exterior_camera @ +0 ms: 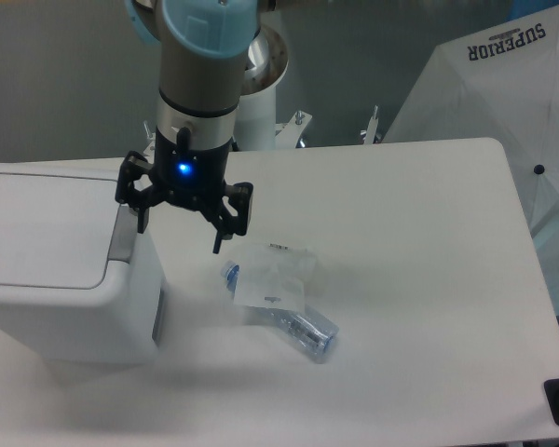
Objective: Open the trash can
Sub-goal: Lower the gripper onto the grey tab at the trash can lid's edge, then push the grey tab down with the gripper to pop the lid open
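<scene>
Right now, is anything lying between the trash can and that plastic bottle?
No. The camera shows only bare white table between the trash can and the bottle.

a small white pouch (pixel 272 277) lies near the middle of the white tabletop (pixel 419 279), resting on top of a clear plastic bottle (pixel 303 328) that lies on its side. the bottle's blue cap end (pixel 229 274) pokes out at the pouch's left. beyond the tabletop's far right corner stands a white umbrella-like panel (pixel 489 79) printed "superior".
</scene>
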Robot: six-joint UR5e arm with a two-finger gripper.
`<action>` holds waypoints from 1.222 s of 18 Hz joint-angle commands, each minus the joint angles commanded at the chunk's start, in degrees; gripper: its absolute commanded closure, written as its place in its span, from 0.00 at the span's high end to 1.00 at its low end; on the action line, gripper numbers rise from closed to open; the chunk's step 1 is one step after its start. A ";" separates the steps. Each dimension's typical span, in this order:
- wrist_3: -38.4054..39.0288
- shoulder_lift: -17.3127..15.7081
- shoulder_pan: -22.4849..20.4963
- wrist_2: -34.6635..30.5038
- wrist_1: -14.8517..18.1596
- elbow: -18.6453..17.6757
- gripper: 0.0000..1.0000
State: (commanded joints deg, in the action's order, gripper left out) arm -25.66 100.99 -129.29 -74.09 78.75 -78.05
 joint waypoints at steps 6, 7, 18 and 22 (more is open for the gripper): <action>-0.09 0.17 1.40 -0.09 -0.26 -1.05 1.00; -0.17 0.18 1.49 -0.09 -0.35 -1.23 1.00; -0.26 0.35 1.49 -0.79 -2.02 -2.64 1.00; -0.26 0.35 1.49 -0.79 -2.02 -2.64 1.00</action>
State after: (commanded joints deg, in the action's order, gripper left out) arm -25.93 101.34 -127.79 -74.88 76.73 -80.68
